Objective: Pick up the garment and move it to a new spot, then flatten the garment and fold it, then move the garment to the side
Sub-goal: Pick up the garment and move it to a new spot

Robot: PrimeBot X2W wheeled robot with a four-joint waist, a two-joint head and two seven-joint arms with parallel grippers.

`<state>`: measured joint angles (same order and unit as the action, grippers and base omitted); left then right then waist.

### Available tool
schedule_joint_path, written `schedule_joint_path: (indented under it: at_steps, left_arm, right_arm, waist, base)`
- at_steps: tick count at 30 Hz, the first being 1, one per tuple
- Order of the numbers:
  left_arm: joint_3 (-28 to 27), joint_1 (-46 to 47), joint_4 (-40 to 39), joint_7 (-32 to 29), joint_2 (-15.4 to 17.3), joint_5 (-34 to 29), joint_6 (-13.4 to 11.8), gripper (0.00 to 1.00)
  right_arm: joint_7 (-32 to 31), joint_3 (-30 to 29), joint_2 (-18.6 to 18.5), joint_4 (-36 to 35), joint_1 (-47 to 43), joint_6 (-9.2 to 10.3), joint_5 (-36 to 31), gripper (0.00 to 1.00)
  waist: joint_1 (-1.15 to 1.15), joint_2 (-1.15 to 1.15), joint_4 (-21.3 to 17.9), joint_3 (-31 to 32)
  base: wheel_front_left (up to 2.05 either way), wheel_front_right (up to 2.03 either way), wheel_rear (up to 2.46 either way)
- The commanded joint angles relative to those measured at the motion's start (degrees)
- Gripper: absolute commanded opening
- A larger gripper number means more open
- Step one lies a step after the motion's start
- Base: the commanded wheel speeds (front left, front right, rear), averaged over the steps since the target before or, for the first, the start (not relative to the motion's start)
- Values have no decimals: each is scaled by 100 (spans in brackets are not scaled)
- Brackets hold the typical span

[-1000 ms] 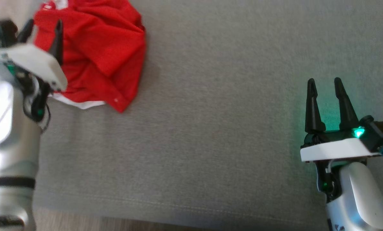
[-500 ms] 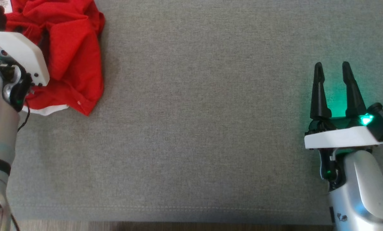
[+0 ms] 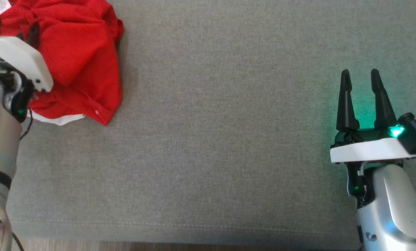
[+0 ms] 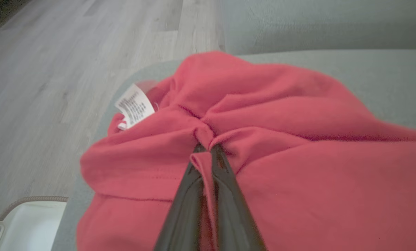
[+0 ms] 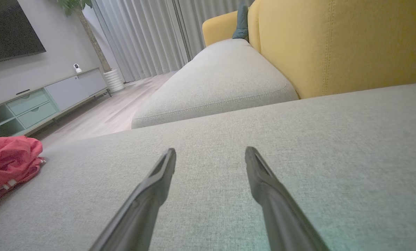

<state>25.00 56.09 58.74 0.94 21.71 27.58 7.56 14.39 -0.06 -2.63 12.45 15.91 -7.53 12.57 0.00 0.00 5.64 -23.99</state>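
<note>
Garment (image 3: 78, 59), a crumpled red heap, lies near the far left corner of the grey sofa seat (image 3: 228, 139). Your left claw (image 4: 208, 150), wide a second ago, now pinches a fold at its top: grasp made, lift next. Your right claw (image 3: 360, 74) stands wide apart, empty, well away.

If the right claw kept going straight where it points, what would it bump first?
Probably the grey cushion stretching ahead of the right claw; nothing lies in between, though depth is unclear.

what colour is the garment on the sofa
Red garment, with a white care label; clearest in the left wrist view.
</note>
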Motion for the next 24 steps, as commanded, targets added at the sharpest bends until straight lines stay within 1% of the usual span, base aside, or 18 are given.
schedule_joint_path:
  at_steps: [1, 7, 13, 18, 24]
  left_arm:
    - [-229, 349, -100, 189, 394, 57, -8, 0]
    - [-356, 327, -152, 889, 398, 219, -8, 0]
    - [-426, 178, -498, 1239, 409, 353, -8, 0]
    - [-477, 6, -1099, 1351, 396, 358, -43, 0]
    - [-587, -194, -2100, 1377, 274, 428, -250, 0]
  right_arm:
    - [61, 168, -25, -131, 33, 4, 36, 100]
    - [61, 246, -25, -32, -121, 4, 142, 100]
    - [61, 338, -25, 68, -291, 4, 256, 100]
    - [61, 400, -25, 142, -438, 4, 356, 100]
    - [61, 436, -25, 171, -558, 4, 480, 100]
  waist:
    - [0, 0, 23, 140]
    - [0, 0, 82, 636]
    - [0, 0, 129, 1101]
    - [0, 0, 136, 1459]
    - [0, 0, 3, 1816]
  base:
    - [0, 0, 0]
    - [0, 0, 0]
    - [0, 0, 0]
    - [0, 0, 0]
    - [0, 0, 0]
